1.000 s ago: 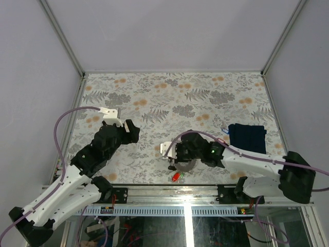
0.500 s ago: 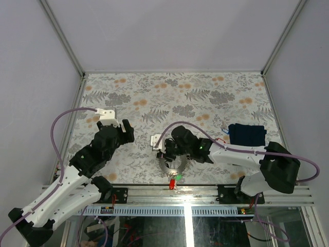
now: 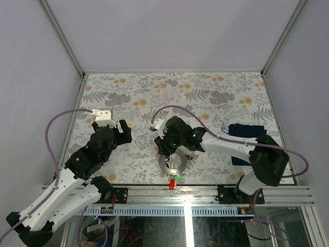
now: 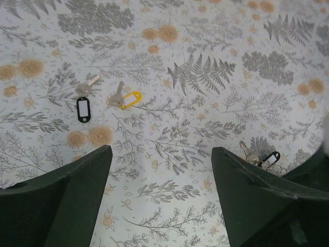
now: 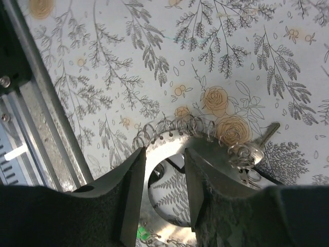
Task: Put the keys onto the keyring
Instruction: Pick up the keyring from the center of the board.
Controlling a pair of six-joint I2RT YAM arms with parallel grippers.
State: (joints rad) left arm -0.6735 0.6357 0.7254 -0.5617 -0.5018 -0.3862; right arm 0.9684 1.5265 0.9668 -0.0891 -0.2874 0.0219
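When I look from above, the left gripper [image 3: 122,128] hangs over the left part of the flowered table [image 3: 216,98], well apart from the keyring [image 3: 164,165]. The ring lies flat in the middle, close to the near edge. The right gripper [image 3: 174,154] points down at the far rim of this ring, and a red tag [image 3: 171,183] and a green tag [image 3: 178,177] lie just at its near rim. A dark blue cloth [image 3: 247,135] lies to the right, partly hidden by the right arm. In the left wrist view the fingers [image 4: 67,195] stand wide apart with only table between them. Beyond them lie a key with a black tag [image 4: 83,108] and a key with a yellow tag [image 4: 126,98], and a bunch of keys [image 4: 257,156] lies near the right finger. In the right wrist view the jaws are open and the ring's rim shows in the gap between them. A wire coil [image 5: 175,128] sits on that rim, and a silver key [image 5: 266,135] lies just beside it.
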